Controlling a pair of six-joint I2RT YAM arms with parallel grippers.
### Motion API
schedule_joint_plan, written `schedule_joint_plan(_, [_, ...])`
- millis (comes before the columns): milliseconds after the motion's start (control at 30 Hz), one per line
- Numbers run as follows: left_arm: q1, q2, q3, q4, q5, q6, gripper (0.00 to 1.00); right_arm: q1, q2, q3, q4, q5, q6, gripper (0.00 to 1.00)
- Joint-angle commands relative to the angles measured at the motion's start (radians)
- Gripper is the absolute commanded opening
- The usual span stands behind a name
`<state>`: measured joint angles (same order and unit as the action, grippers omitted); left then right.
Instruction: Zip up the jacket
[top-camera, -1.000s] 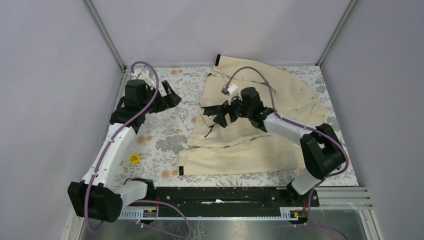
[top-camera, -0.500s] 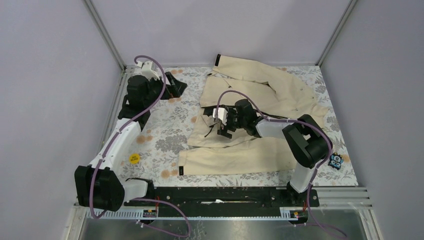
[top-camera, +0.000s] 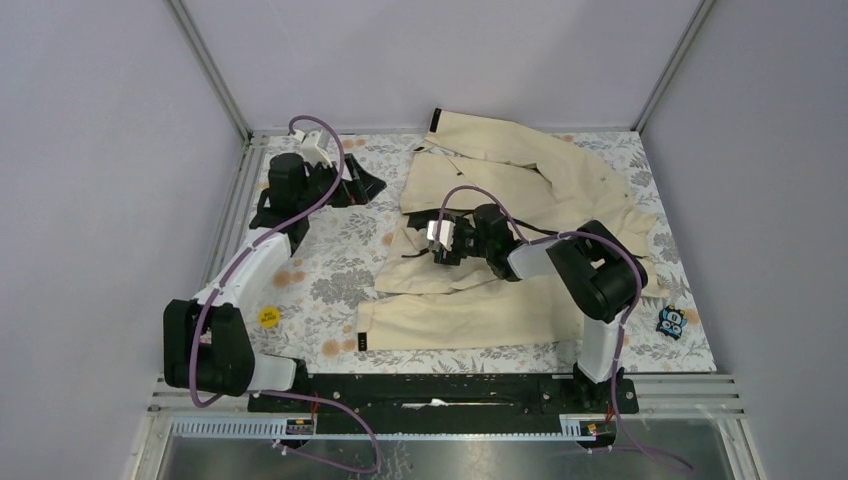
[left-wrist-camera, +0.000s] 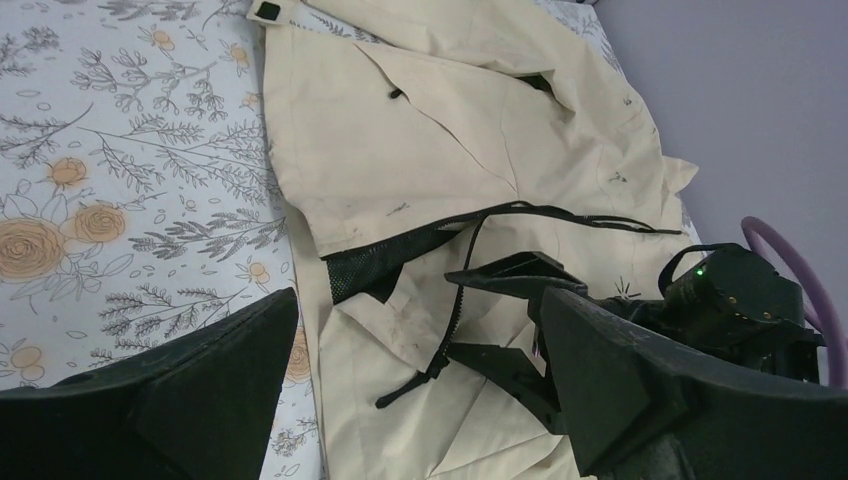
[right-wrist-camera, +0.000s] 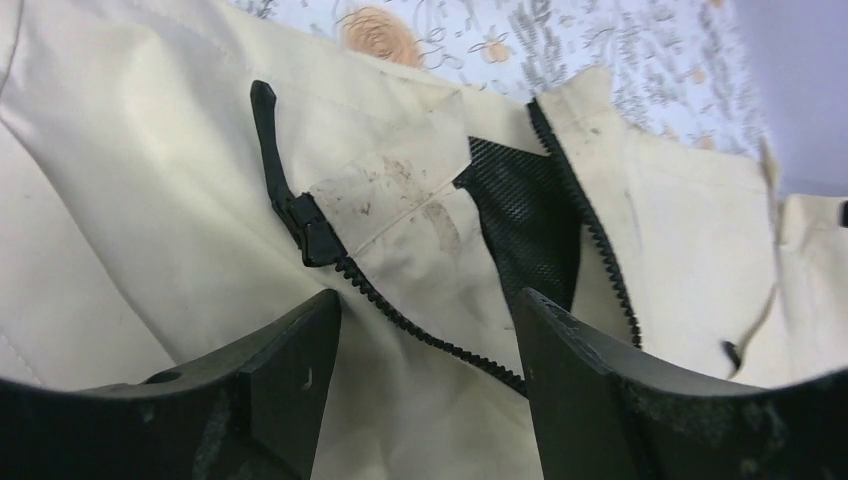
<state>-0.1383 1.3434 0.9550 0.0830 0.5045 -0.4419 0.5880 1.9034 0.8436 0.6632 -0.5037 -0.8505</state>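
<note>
lying rumpled, the cream jacket (top-camera: 560, 180) gapes unzipped, dark lining (right-wrist-camera: 520, 210) showing.

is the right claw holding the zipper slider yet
No, the zipper slider lies on the jacket just ahead of the right claw, which stands open, gripping nothing.

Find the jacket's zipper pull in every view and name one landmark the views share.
Top external: zipper pull mid-picture on the jacket, just picture-left of the right gripper.
Left wrist: lower centre, beside that gripper.
Right wrist: upper left, above the gripper.
Shared landmark: the right gripper.
</note>
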Motion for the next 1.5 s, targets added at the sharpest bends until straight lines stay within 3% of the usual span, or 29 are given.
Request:
schedule_joint_plan(0, [0.002,0.007,0.046,0.048,0.034,0.009,0.99,-0.001,0.024,-0.026,0.279,0.044,0.007,0.71])
schedule_joint_plan(200, [-0.068,-0.013,0.054,-0.036,-0.062,0.101,0.99,0.001,0.039,-0.023,0.327,0.029,0.016,0.60])
schedule_joint_plan(367, [-0.132,-0.050,0.124,-0.192,-0.096,0.145,0.99,0.003,0.035,-0.039,0.390,0.026,0.040,0.75])
schedule_joint_plan(567, [-0.132,-0.124,0.096,-0.206,-0.116,0.152,0.99,0.022,0.067,-0.001,0.363,0.123,0.010,0.63])
schedule_joint_plan(733, [-0.132,-0.122,0.081,-0.198,-0.139,0.176,0.99,0.023,0.071,0.011,0.346,0.060,0.018,0.62])
schedule_joint_plan(767, [-0.132,-0.118,0.075,-0.190,-0.133,0.177,0.99,0.022,0.074,0.017,0.346,0.053,0.022,0.60])
schedule_joint_plan(933, [-0.132,-0.099,0.029,-0.167,-0.116,0.196,0.99,0.022,0.065,0.033,0.340,0.023,0.032,0.34])
schedule_joint_plan(1033, [-0.132,-0.098,0.005,-0.166,-0.074,0.248,0.99,0.022,0.034,0.090,0.208,-0.057,0.042,0.03])
schedule_joint_plan(1067, [-0.132,-0.099,0.003,-0.167,-0.050,0.255,0.99,0.022,0.027,0.118,0.160,-0.078,0.071,0.00])
schedule_joint_plan(1300, [-0.131,-0.095,-0.157,0.090,0.034,0.222,0.99,0.022,0.101,0.424,-0.332,-0.253,0.240,0.00])
schedule_joint_plan(1467, [-0.129,-0.001,-0.153,0.178,0.117,0.150,0.93,-0.002,0.193,0.600,-0.619,-0.318,0.274,0.00])
